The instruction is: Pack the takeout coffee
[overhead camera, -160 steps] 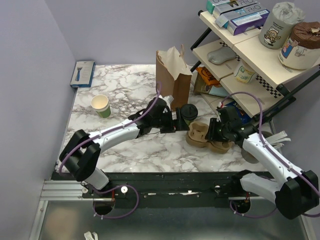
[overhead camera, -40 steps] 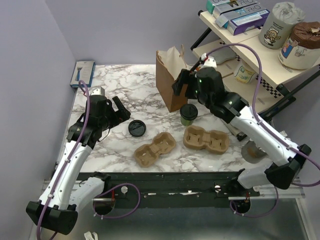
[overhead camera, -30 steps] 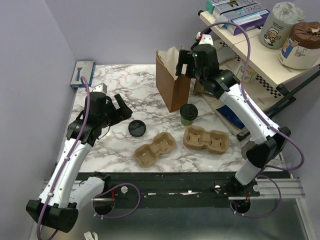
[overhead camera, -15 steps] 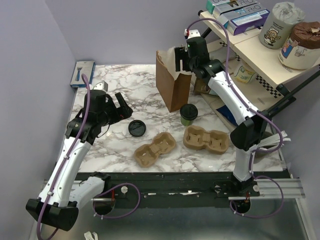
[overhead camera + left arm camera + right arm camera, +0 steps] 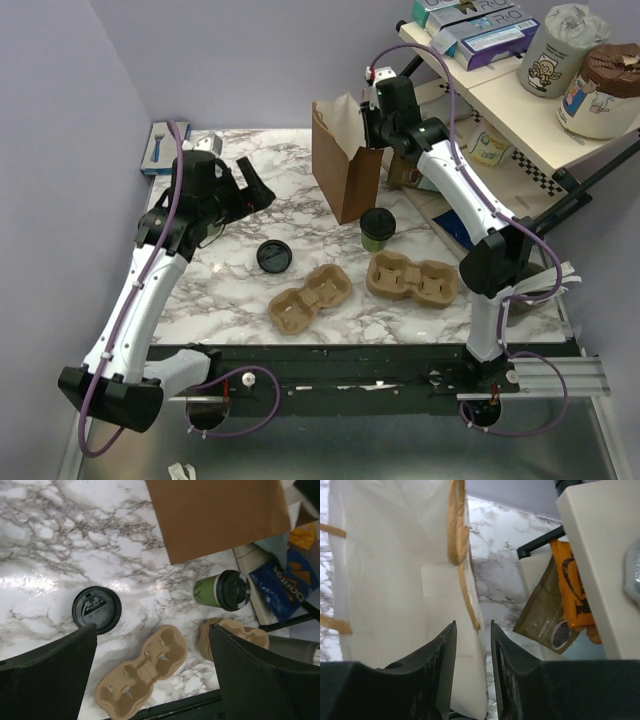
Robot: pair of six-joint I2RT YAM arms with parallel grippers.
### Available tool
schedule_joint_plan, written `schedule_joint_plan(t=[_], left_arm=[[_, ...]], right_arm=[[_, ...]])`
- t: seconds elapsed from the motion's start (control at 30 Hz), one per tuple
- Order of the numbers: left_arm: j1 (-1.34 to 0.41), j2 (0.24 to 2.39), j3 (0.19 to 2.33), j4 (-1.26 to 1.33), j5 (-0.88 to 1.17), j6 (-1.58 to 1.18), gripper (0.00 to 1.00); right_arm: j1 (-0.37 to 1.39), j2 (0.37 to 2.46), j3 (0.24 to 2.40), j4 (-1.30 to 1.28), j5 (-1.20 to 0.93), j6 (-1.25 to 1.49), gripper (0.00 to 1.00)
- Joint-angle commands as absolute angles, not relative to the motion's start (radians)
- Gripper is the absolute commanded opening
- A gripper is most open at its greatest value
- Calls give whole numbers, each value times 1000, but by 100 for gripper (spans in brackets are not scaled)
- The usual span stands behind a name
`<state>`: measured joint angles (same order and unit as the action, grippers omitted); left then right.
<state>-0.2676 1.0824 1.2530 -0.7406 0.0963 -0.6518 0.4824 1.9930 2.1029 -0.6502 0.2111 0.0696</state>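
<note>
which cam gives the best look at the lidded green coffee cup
The left wrist view: the takeout coffee is large and unobstructed, green wall and black lid both clear, near the brown bag. The top view shows the takeout coffee smaller, standing by the bag. The right wrist view misses it.

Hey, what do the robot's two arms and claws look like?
The left arm and right arm are both slim white links joined by chunky black joints. A purple cable loops along each one. The left claw and right claw are black, each with two broad, flat-sided fingers that taper toward the tips.
</note>
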Motion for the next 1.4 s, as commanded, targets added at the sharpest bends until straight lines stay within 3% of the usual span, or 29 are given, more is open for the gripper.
schedule_joint_plan(t=[0.0, 0.27, 0.47, 0.7, 0.9, 1.03, 1.23, 1.37], left_arm=[[-259, 1164, 1361, -703, 199, -664, 99], [-252, 1148, 1437, -748, 121, -608, 99], [-232, 1103, 1418, -818, 60, -597, 99], [-218, 1037, 1292, -868, 37, -609, 99], [-216, 953, 1108, -876, 29, -681, 99], [-216, 939, 988, -871, 8, -738, 99], [-216, 980, 815, -725, 0, -836, 98], [-216, 1034, 735, -600, -26, -908, 86]], right_arm=[[482, 2005, 2109, -701, 27, -40, 27], [483, 1890, 1996, -600, -328, -198, 10], [515, 1853, 1928, -621, -511, -241, 8], [566, 1835, 1868, -595, -531, -157, 5], [566, 1825, 1853, -557, -322, -67, 4], [566, 1812, 1821, -540, -319, -69, 4], [565, 1795, 1784, -538, -296, -67, 4], [566, 1772, 1747, -531, -299, -67, 4]])
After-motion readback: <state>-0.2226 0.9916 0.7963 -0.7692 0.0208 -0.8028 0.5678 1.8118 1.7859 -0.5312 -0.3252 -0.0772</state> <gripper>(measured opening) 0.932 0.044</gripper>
